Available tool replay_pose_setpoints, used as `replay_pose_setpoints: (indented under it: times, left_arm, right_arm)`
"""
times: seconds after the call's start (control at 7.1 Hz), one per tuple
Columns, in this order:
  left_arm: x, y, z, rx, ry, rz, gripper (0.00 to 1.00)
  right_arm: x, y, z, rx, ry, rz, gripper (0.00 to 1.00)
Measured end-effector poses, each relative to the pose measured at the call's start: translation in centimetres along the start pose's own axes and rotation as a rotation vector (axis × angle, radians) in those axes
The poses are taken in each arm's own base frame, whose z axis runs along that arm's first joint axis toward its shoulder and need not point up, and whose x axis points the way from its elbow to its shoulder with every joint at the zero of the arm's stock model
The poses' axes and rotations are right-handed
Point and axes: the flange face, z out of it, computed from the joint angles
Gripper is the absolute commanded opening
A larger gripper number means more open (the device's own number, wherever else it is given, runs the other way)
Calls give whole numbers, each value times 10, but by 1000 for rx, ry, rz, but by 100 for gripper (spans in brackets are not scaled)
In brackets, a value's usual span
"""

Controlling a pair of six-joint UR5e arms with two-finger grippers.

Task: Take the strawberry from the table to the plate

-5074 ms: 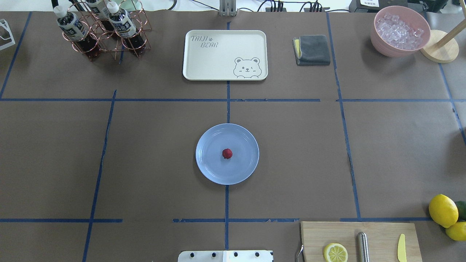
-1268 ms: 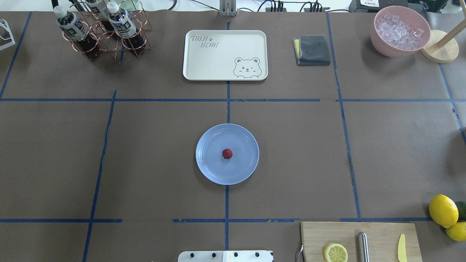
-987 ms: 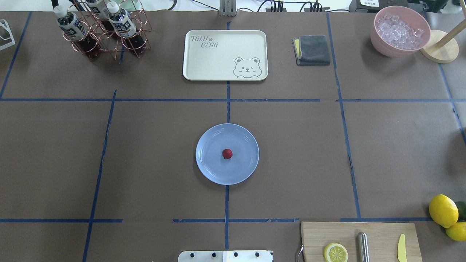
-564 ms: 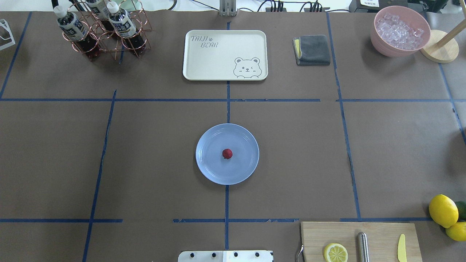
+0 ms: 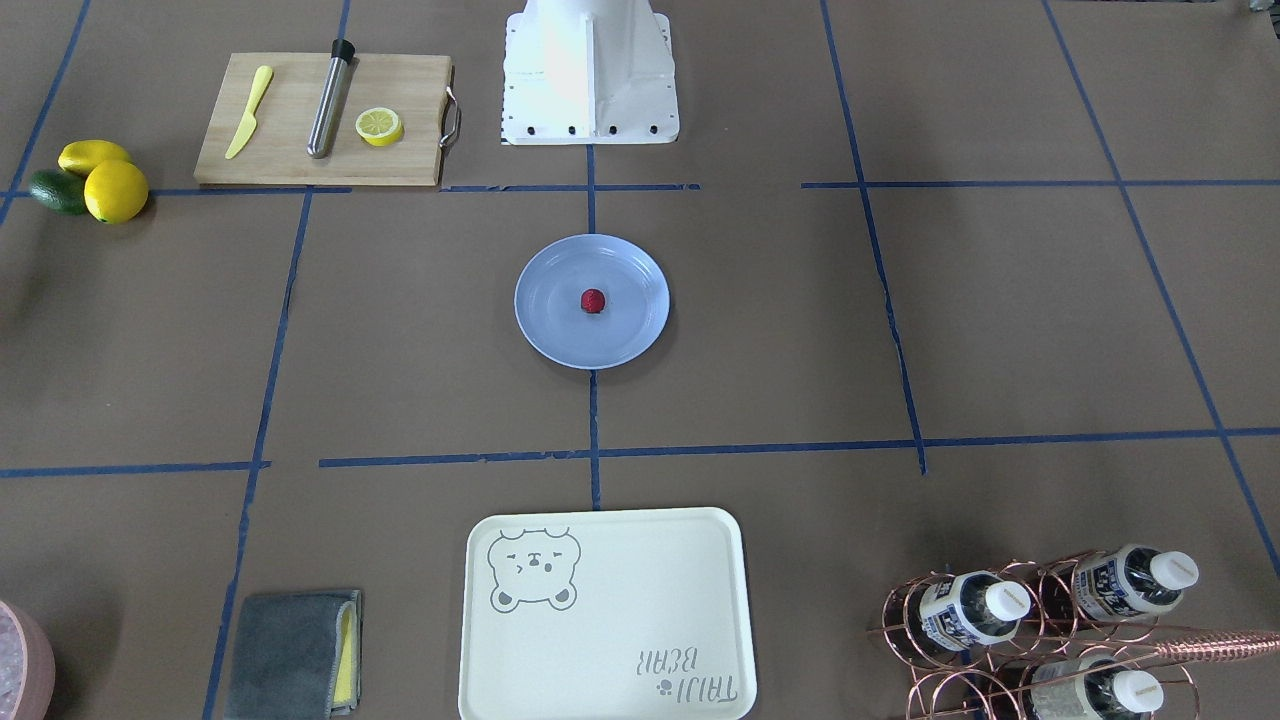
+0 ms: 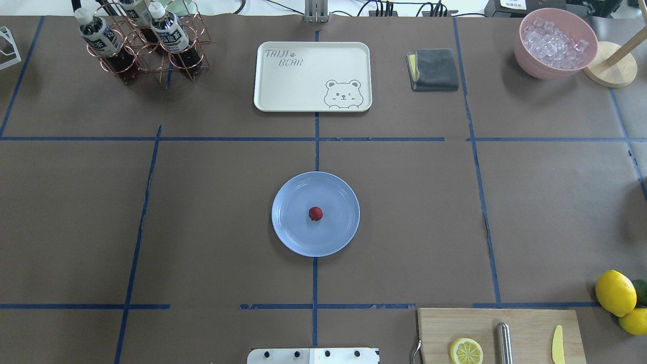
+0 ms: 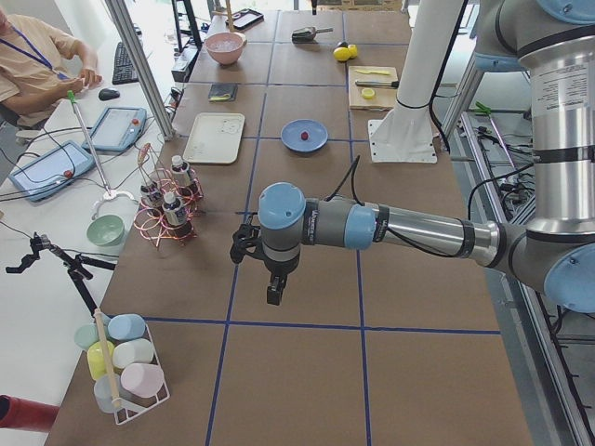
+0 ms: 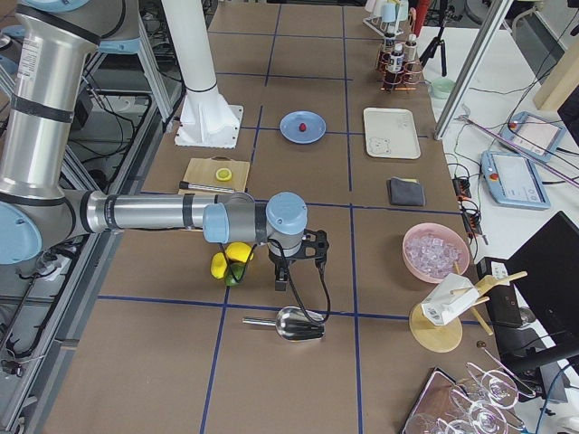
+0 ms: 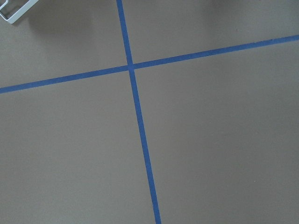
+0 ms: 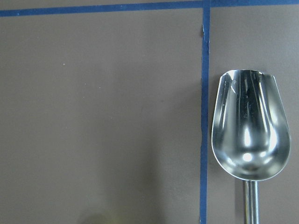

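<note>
The small dark-red strawberry (image 6: 315, 213) lies at the middle of the round light-blue plate (image 6: 293, 235), which sits on the brown-paper table (image 6: 202, 227) at its centre. No gripper is near it. My left gripper (image 7: 274, 295) hangs fingers-down over bare table far off to the robot's left, seen only in the exterior left view. My right gripper (image 8: 280, 282) hangs far off to the right, beside the lemons, seen in the exterior right view. Both are open. The wrist views show no fingers.
A cream bear tray (image 6: 312, 76), a grey cloth (image 6: 433, 69), a copper bottle rack (image 6: 141, 45) and a pink bowl of ice (image 6: 556, 43) line the far side. A cutting board (image 6: 525, 326) and lemons (image 6: 615, 292) sit near right. A metal scoop (image 10: 250, 126) lies under the right wrist.
</note>
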Motion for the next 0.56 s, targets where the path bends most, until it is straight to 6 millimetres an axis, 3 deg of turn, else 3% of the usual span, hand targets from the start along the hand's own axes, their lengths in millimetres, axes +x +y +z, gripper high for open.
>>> replay_pose_setpoints:
  times: [0.56]
  left_arm:
    - [-14, 0, 13, -14, 2, -13, 100]
  right_arm:
    - [-7, -8, -7, 66, 16, -37, 100]
